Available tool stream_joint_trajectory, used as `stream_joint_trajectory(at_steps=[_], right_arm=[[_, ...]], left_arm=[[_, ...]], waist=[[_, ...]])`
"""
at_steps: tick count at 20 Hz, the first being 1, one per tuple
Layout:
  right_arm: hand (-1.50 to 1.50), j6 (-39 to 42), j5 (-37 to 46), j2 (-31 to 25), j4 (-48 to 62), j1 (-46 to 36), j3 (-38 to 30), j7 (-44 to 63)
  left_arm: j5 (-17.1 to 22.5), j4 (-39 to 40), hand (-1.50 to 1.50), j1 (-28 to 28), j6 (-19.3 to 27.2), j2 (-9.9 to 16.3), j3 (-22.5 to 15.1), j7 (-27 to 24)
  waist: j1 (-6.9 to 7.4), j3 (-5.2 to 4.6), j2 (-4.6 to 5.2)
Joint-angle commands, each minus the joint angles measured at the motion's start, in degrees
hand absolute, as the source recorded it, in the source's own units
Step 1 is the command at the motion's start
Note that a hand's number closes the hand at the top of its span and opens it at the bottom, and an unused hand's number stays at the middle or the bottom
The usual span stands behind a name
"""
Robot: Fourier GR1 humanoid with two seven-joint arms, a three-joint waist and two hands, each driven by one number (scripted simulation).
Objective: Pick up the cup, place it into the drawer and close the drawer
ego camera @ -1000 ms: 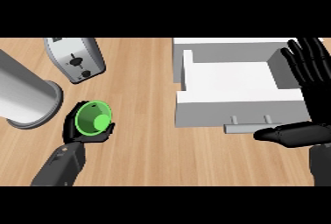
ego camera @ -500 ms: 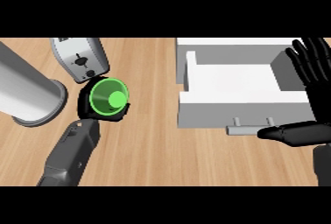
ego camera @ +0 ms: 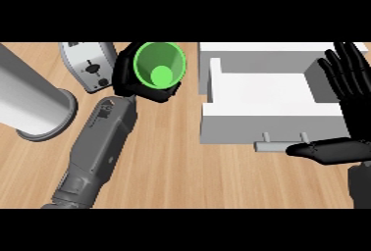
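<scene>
On the wooden counter (ego camera: 181, 166), the left hand (ego camera: 138, 81) curls round the green cup (ego camera: 161, 66), beside the open white drawer (ego camera: 261, 93). The right hand (ego camera: 346, 98) rests with fingers spread wide at the right edge. A toaster (ego camera: 88, 66) and grey cylinder (ego camera: 29, 103) stand left.

Cup (ego camera: 160, 64): bright green, round rim, tilted so its mouth faces the camera w/ the lighter green bottom visible inside. Held up over the desk (ego camera: 181, 171), near the top edge of view, left of the drawer. Dark fingers (ego camera: 124, 73) wrap its left and lower sides.

Drawer (ego camera: 272, 110): white, box-shaped, pulled open, w/ raised side walls and flat white floor; nothing inside. Front panel faces the bottom of view and carries a grey bar handle (ego camera: 279, 145) on two short posts. Cup and drawer not touching; cup sits just beside the drawer's left wall.
</scene>
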Motion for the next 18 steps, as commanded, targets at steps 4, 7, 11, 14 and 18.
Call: stream_joint_trajectory(at_steps=[4,7,11,14,18], right_arm=[[-1.50,-0.60,1.68,1.38,-2.06,2.67,1.32,-1.38],[-1.50,-1.50,1.91,1.78,-2.32,-0.17,2.36,0.76],[-1.50,2.24,-2.34,-1.83,1.35,-1.50,-2.28,-1.38],[-1.50,2.41,-3.14,-2.40,1.57,-2.74,-2.83,-0.32],[-1.50,1.63,-0.43,-0.37,3.17,-3.98,0.49,-1.84]], left_arm=[[3.47,-6.87,1.50,-8.54,9.96,-0.86,-8.72,14.56],[2.33,-2.35,1.50,-17.34,14.41,-0.87,-8.19,19.12],[6.59,4.47,1.50,-22.82,20.04,-0.88,-12.91,23.99],[7.48,11.67,1.50,-25.98,21.32,-0.88,-14.07,24.57],[9.81,18.25,1.50,-28.69,24.48,-0.88,-19.79,25.30]], waist=[[-0.83,-0.03,0.23],[-1.23,-0.03,0.48],[-2.78,0.02,0.73],[-3.65,0.02,1.07],[-5.35,0.07,1.56]])
